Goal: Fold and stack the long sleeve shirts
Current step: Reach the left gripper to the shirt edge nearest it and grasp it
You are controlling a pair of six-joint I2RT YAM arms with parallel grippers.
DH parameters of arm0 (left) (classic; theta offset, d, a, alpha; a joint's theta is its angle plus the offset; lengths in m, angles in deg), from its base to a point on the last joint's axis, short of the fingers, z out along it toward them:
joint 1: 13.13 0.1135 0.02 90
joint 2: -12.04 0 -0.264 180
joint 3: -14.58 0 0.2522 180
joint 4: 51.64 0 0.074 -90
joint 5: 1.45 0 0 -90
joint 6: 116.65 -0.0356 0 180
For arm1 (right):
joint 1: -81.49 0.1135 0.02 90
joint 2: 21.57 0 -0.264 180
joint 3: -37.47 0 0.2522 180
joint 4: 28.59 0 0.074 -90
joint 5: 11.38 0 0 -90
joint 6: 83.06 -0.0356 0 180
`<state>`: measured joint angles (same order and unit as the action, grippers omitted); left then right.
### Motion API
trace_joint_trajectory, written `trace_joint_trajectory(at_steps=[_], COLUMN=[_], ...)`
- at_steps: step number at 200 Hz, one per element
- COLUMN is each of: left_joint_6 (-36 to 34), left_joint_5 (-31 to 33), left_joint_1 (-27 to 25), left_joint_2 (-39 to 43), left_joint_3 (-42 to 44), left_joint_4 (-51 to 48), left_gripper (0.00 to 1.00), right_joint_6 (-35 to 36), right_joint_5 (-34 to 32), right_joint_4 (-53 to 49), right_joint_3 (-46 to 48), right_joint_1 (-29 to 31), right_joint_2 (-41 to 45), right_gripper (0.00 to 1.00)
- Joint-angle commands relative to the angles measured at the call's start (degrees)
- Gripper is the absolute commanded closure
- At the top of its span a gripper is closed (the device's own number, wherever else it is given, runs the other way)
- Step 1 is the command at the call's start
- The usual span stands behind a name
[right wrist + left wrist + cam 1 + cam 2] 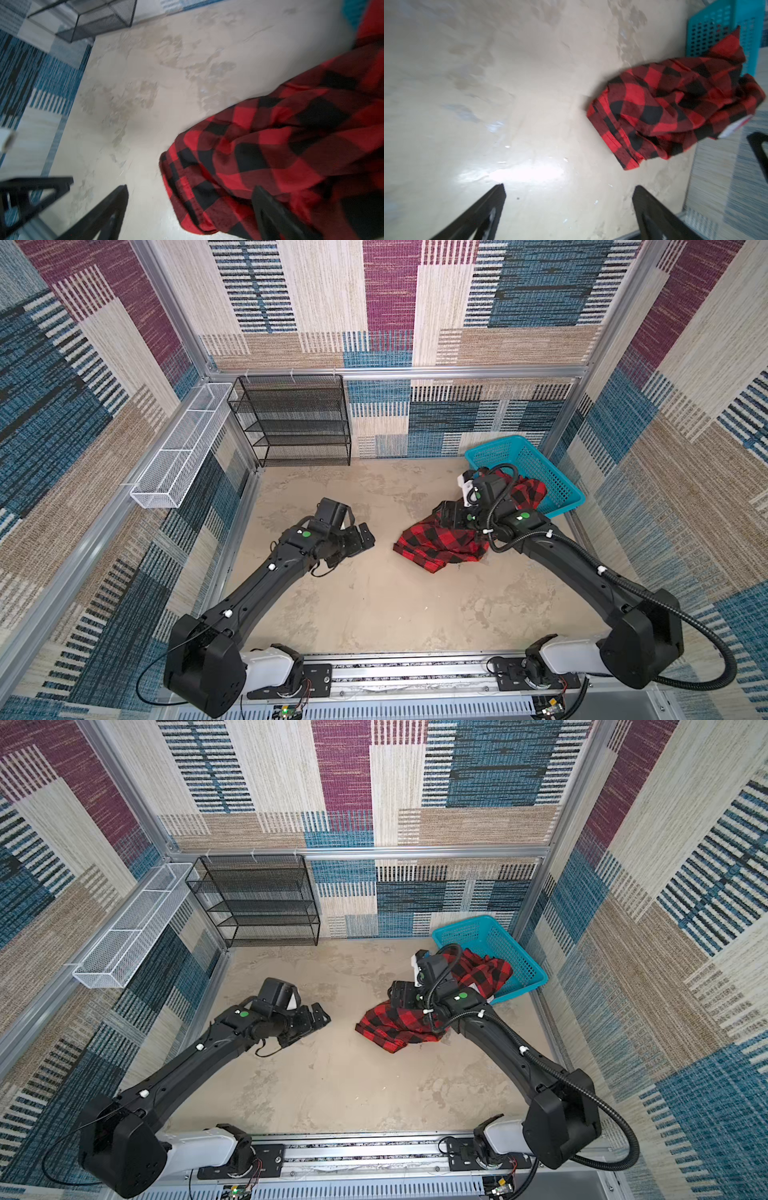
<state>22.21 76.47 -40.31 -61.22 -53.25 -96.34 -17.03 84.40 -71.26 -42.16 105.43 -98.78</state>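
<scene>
Left pincer (569, 187) gapes over the stained beige surface (374, 605). Right pincer (191, 188) gapes above the checked shirt (436, 545), with a teal basket (557, 489) just behind it. Patchwork walls (390, 302) enclose all.

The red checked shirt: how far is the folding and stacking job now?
Done: the shirt is mostly out of the teal basket, crumpled on the table. In hand: nothing gripped; right fingers open over its edge, left fingers open above bare table. To do: spreading, folding, stacking.

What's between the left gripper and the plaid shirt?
Nothing: only bare tabletop between the open left gripper and the plaid shirt, seen in both top views and the left wrist view.
</scene>
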Motion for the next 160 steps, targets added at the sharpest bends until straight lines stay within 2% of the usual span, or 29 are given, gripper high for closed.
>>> trace_joint_trajectory(at_steps=[1,24,54,86,100,112,145,160], left_joint_6=[13.91,18.72,22.93,27.34,28.57,29.38,29.80,30.06], left_joint_5=[-4.14,-0.23,2.61,4.12,4.65,4.61,4.26,4.25], left_joint_1=[-3.02,-5.29,-8.71,-13.53,-14.93,-15.40,-16.61,-17.18], left_joint_2=[2.36,3.58,-0.52,-9.77,-13.45,-15.94,-20.45,-22.18], left_joint_3=[8.41,14.50,17.38,18.06,18.04,18.03,16.82,16.41], left_joint_4=[17.84,26.75,39.98,54.58,59.39,62.63,67.74,69.91], left_gripper=[0.04,0.10,0.27,0.33,0.32,0.32,0.46,0.48], right_joint_6=[0.79,2.78,4.47,5.33,5.73,6.07,7.00,7.27], right_joint_5=[-1.83,-0.90,1.39,2.87,3.54,3.96,5.24,5.71], right_joint_4=[0.34,-0.04,-0.09,0.32,0.61,0.68,0.87,0.96], right_joint_3=[-2.10,-4.32,-5.45,-6.16,-6.15,-6.07,-5.59,-5.35], right_joint_1=[-2.91,-5.15,-7.27,-8.60,-9.34,-9.82,-11.50,-12.07], right_joint_2=[1.18,0.59,-1.26,-2.48,-2.42,-2.27,-2.11,-2.07], right_gripper=[0.05,0.05,0.06,0.06,0.06,0.06,0.06,0.06])
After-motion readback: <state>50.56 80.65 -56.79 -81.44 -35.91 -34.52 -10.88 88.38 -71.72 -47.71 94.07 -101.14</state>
